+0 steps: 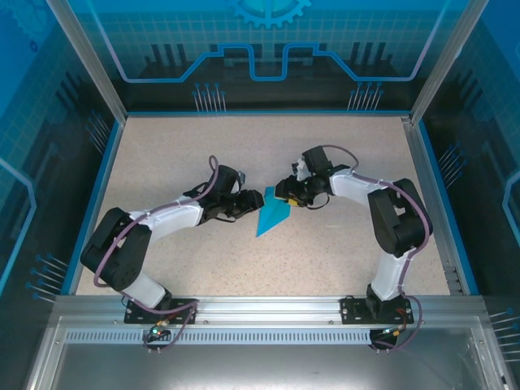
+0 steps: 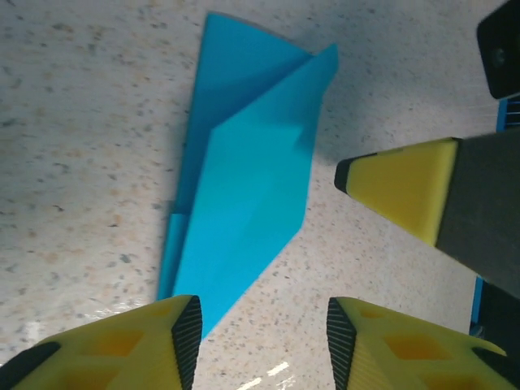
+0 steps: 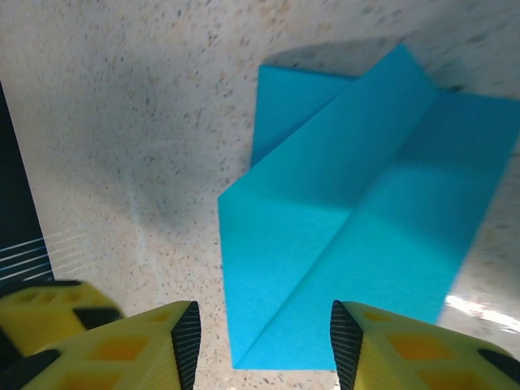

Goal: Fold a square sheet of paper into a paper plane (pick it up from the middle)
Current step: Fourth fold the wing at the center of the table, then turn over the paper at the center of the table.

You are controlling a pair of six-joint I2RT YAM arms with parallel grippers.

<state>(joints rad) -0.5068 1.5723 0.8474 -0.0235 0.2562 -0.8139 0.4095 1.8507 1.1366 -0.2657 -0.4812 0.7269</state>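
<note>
The square sheet of paper now lies folded as a turquoise paper plane (image 1: 272, 213) on the speckled table, a slim pointed shape with lengthwise creases. It rests between the two grippers and neither holds it. My left gripper (image 1: 246, 203) is just left of it, open, and the plane (image 2: 244, 179) lies ahead of its empty fingers (image 2: 185, 329). My right gripper (image 1: 286, 195) stands at the plane's upper right, also open. Below it the plane's (image 3: 357, 227) blunt end lies under the gap between its fingertips (image 3: 185, 337). One yellow right finger (image 2: 402, 191) shows in the left wrist view.
The speckled table (image 1: 349, 146) has a raised blue border (image 1: 428, 195) and transparent walls around it. An aluminium rail (image 1: 260, 307) with both arm bases runs along the near edge. Bare table lies beyond and on both sides of the arms.
</note>
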